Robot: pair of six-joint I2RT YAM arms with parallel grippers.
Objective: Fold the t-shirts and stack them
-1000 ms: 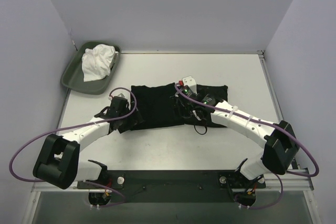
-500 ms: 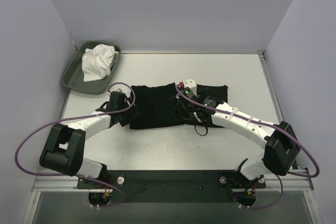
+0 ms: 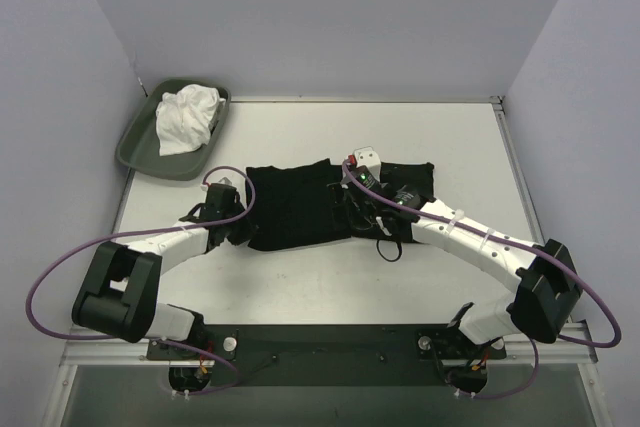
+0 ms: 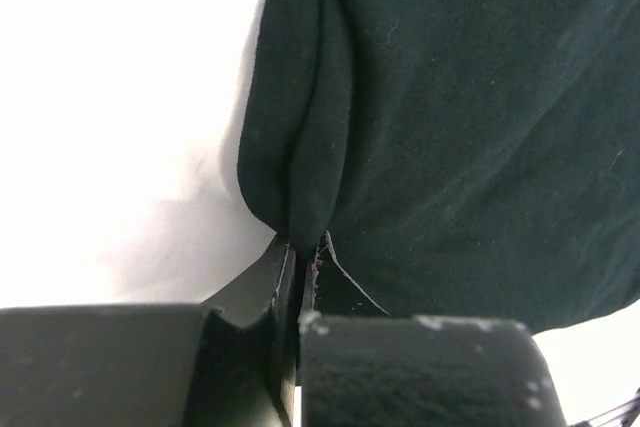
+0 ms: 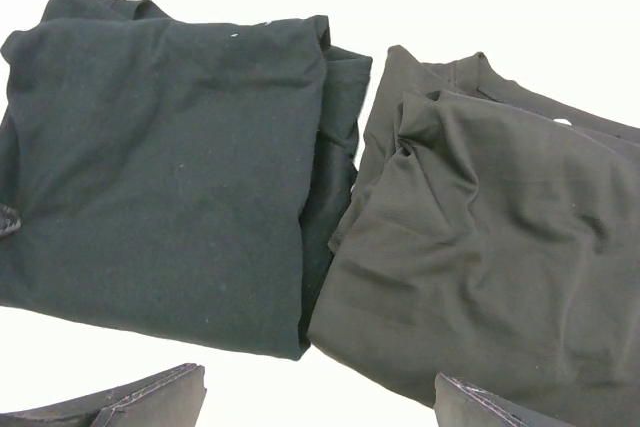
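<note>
Looking about half done: left t-shirt [image 3: 290, 205] and right t-shirt [image 3: 415, 176] lie folded side by side mid desk [image 3: 300, 287], not stacked yet. Left jaws clamp the left one's edge; right jaws hang apart.

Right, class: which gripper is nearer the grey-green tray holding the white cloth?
Left. The left gripper pinches the t-shirt at the edge facing the tray; the right gripper hovers open farther right, over the t-shirt's other edge.
</note>
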